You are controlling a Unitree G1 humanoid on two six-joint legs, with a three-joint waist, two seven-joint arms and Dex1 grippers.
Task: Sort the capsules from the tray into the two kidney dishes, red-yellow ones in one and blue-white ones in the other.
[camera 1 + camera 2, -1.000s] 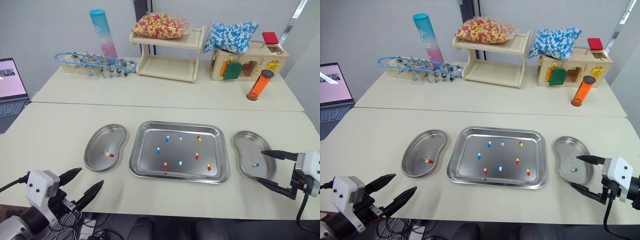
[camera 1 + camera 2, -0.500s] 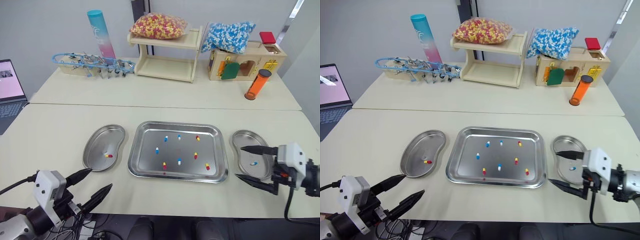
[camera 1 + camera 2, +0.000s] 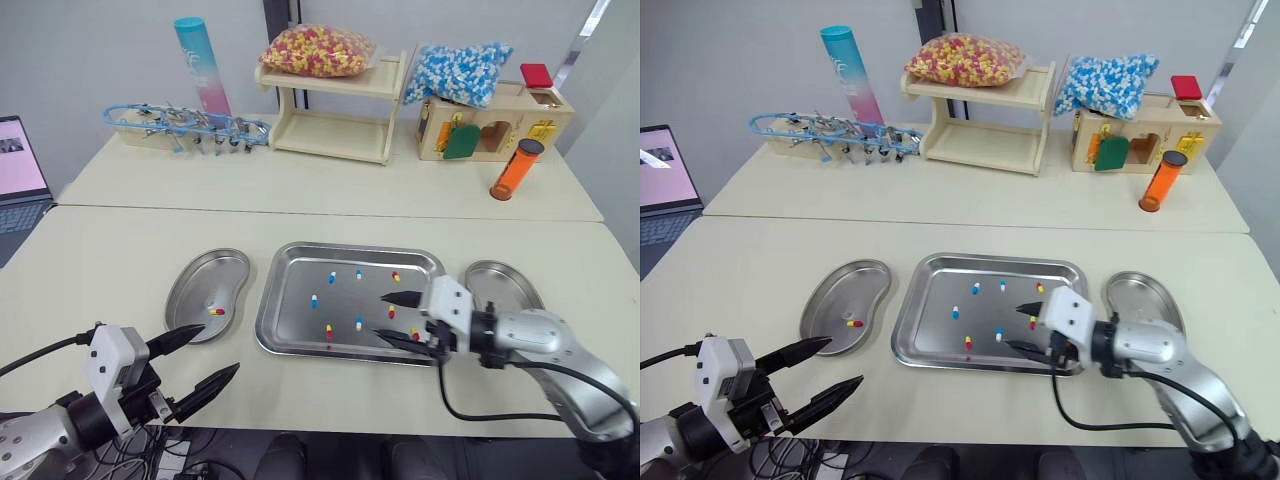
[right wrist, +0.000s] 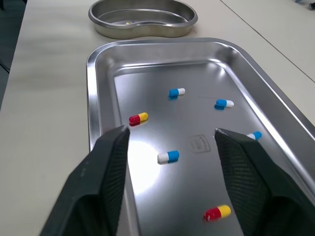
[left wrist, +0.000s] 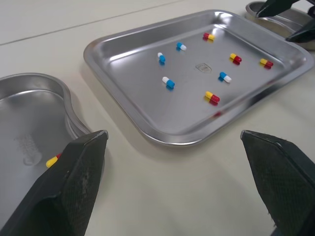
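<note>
Holding right gripper [image 3: 383, 316] half open and empty low over the steel tray [image 3: 290, 300], seemingly lining up on a blue-white capsule [image 4: 168, 157] with a red-yellow capsule [image 4: 138, 118] lying near it. Resting left gripper [image 3: 215, 350] open and empty at the near edge of the bench [image 3: 100, 250]. Risking, on closing, flicking the small capsule across the slick metal, or pinching the wrong colour for the right kidney dish [image 3: 515, 285].
</note>
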